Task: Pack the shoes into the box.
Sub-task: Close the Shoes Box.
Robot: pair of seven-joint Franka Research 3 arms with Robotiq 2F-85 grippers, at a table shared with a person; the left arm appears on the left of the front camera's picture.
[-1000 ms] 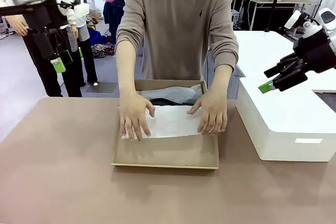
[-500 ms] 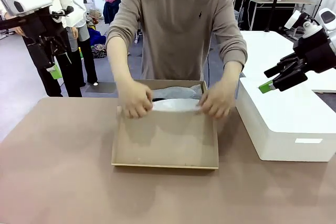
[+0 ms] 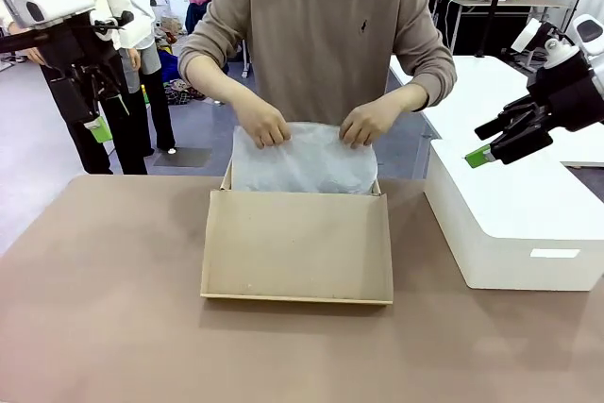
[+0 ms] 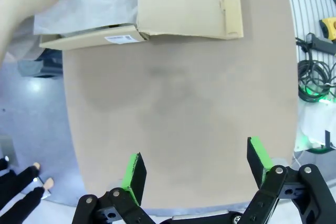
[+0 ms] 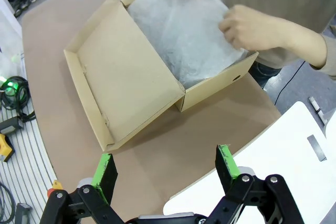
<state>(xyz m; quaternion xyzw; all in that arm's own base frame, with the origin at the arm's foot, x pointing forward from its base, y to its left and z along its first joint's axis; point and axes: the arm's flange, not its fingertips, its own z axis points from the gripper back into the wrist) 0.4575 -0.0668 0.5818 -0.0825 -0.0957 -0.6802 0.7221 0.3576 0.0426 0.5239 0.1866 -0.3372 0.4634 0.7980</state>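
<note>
The tan cardboard box (image 3: 370,185) sits mid-table with its flap lid (image 3: 297,247) lying open toward me. White tissue paper (image 3: 302,162) is spread over its contents, so the shoes are hidden. The person's hands (image 3: 262,126) hold the paper's far edge. My left gripper (image 3: 94,120) hangs open high at the left, away from the box (image 4: 178,3); its own camera shows the left gripper (image 4: 195,162) empty above bare table. My right gripper (image 3: 481,143) is open above the white block; the right gripper (image 5: 165,169) looks down at the box (image 5: 126,77) and tissue paper (image 5: 184,30).
A large white block (image 3: 514,224) stands on the table to the right of the box, under my right gripper. The brown tabletop (image 3: 104,309) is bare to the left and in front. People stand behind my left arm.
The person lifted the tissue paper off the lid and drew it back over the box's contents, covering the dark shoe. My left arm shifted slightly; the right arm stayed still.
</note>
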